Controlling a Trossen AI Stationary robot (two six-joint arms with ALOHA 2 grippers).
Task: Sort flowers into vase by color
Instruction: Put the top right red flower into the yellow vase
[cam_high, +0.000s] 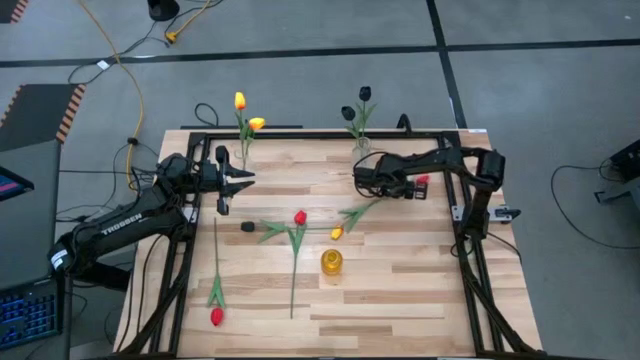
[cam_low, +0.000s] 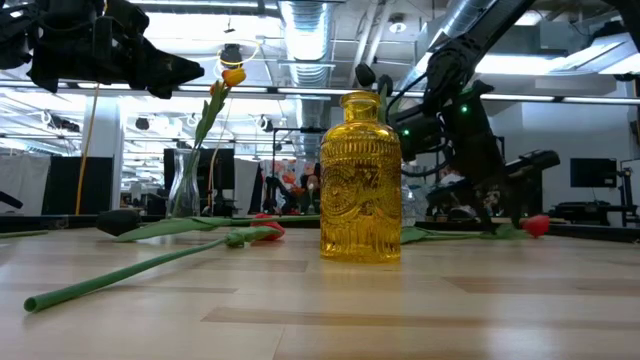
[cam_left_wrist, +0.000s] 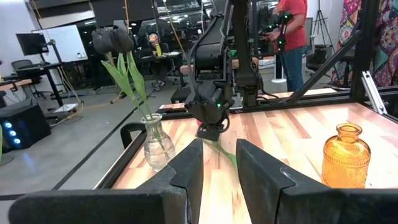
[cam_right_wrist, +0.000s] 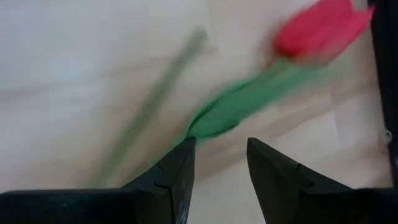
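left gripper: raised at the desk's left rear, fingers released, gripping nothing.
right gripper: low over the desk at right rear, fingers apart, nothing grasped; a red tulip on its green stem lies just past the tips.
yellow tulips: upright in a clear vase at the rear left.
black tulips: upright in a clear vase at the rear, right of middle.
amber vase: mid desk, towards the front, nothing in it.
loose flowers: a red one and an orange one lie flat mid desk; another red one lies at front left.
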